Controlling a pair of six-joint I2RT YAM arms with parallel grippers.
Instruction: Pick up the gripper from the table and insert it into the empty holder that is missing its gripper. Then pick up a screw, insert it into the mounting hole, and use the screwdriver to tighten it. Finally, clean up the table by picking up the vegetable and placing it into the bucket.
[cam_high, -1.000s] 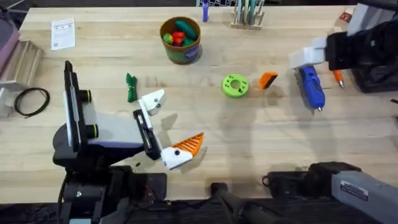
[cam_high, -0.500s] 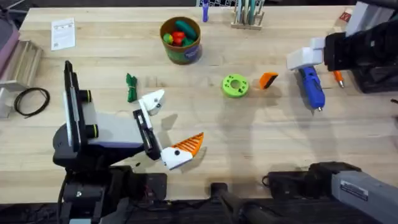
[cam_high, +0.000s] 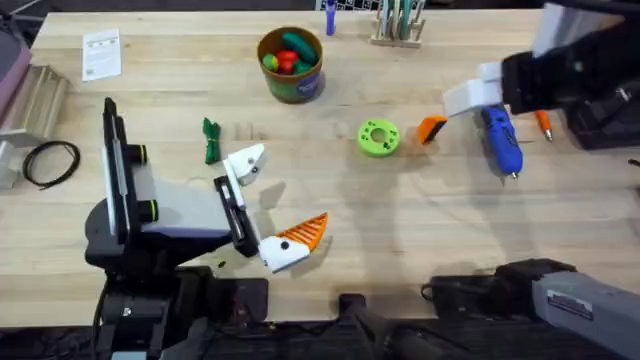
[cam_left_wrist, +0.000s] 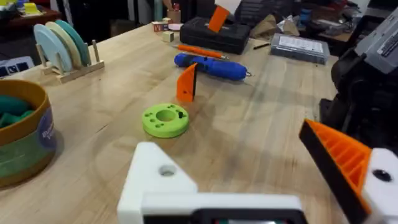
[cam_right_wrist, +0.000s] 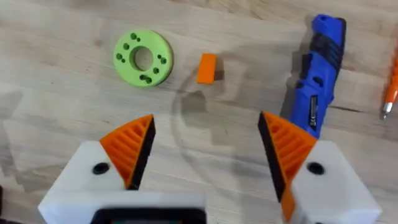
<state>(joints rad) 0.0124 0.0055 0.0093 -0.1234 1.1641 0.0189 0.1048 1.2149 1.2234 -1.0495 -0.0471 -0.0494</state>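
Pale wooden table bears bucket, screwdriver.

Counter: pale wood, matt, visible grain. Gripper: matt orange plastic. Screwdriver: glossy blue plastic. Right claw: ribbed orange pads seen on smooth white plastic. Lime disc: matt plastic.

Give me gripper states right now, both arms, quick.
Left gripper: open, holding nothing; one finger mount lacks its orange tip.
Right gripper: open, holding nothing, above the loose orange tip on the table.
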